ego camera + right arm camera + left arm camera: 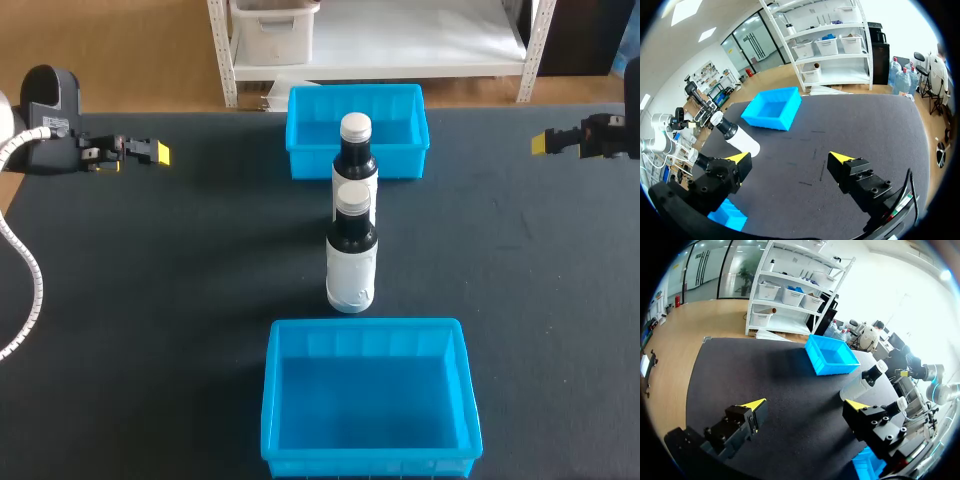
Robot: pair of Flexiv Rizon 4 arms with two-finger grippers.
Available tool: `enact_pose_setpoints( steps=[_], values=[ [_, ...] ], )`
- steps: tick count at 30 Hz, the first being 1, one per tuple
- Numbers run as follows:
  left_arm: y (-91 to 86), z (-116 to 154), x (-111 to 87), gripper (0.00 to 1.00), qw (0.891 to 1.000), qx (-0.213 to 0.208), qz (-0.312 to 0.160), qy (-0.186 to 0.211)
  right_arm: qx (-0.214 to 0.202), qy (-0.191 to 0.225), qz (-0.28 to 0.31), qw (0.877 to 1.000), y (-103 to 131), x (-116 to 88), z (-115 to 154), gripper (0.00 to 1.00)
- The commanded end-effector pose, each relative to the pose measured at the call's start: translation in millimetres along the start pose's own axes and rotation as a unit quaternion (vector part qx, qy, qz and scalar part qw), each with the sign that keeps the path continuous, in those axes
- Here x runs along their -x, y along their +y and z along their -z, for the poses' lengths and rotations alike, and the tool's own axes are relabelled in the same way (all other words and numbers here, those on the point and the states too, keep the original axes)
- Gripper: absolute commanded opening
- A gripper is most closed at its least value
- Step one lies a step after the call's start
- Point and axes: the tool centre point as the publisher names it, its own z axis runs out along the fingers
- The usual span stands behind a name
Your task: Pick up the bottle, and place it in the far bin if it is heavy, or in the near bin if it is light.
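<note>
Two dark bottles with white caps and white labels stand upright in a line mid-table: the near bottle (351, 265) and the far bottle (355, 155) right behind it. The far blue bin (310, 160) lies behind them, the near blue bin (366, 326) in front; both look empty. My left gripper (150, 152) hovers at the far left, open and holding nothing. My right gripper (548, 143) hovers at the far right, also open and holding nothing. From the left gripper (807, 407) the bottles (862, 382) and the far bin (835, 367) lie ahead. Beyond the right gripper (790, 159) one bottle (737, 137) shows beside the far bin (765, 120).
The dark table mat (180, 300) stretches wide on both sides of the bottles. A corner of the near bin (727, 214) shows beside my right gripper's finger. A white cable (25, 270) hangs off my left arm at the table's left edge.
</note>
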Motion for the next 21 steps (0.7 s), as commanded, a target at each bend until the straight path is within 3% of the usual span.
enact_pose_setpoints(
  steps=[1,14,15,19,21],
  values=[
    [0.0,0,0.0,1.00,1.000,0.000,0.000,0.000,-0.002,0.000,0.000,1.000,1,0,2,1.00],
    [0.0,0,0.0,1.00,1.000,0.000,0.000,0.000,-0.002,0.000,0.000,1.000,1,0,2,1.00],
    [0.0,0,0.0,1.00,1.000,0.000,0.000,0.000,0.002,-0.001,0.029,1.000,0,0,3,1.00],
    [0.0,0,0.0,1.00,1.000,0.000,0.000,0.000,0.077,0.025,0.139,0.987,-1,8,7,1.00],
    [0.0,0,0.0,1.00,1.000,0.000,0.000,0.000,0.169,0.067,0.221,0.958,2,10,15,1.00]
  ],
)
